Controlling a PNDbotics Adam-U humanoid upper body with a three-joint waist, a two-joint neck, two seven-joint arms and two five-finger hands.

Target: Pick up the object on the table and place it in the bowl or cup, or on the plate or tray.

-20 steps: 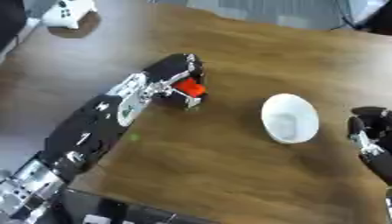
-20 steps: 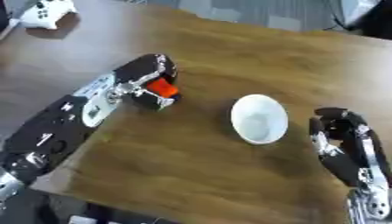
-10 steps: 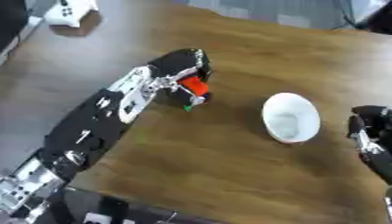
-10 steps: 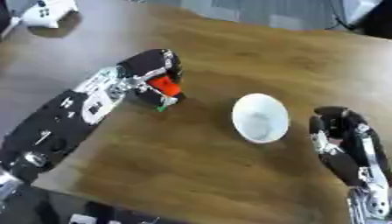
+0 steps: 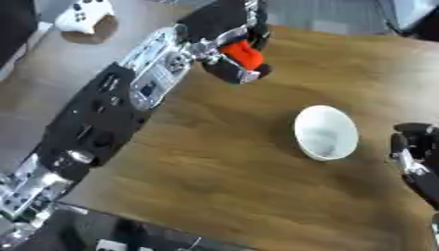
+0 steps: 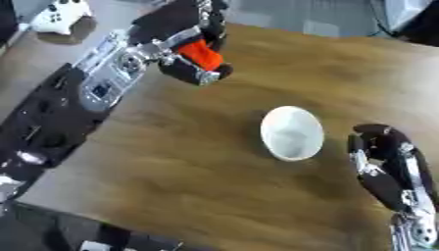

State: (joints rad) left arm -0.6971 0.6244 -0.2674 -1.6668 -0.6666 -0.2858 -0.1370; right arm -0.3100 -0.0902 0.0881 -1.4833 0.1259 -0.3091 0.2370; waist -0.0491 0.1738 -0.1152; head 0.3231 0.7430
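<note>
Orange blocky object [image 5: 241, 53] is clasped in curled left hand [image 5: 225, 34]; white oval bowl [image 5: 326, 132] lies down-right, nearer relaxed, empty right hand [image 6: 383, 162].

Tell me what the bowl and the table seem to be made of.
Bowl: probably glazed ceramic or plastic; plain white, smooth, thick rim, so either fits. Table: wood or wood-look laminate; brown with streaky grain and a low sheen.

We hold the orange object [image 5: 242, 53] in our left robot hand [image 5: 230, 46], well apart from the white bowl [image 5: 326, 132] on the counter [image 5: 240, 186].
</note>
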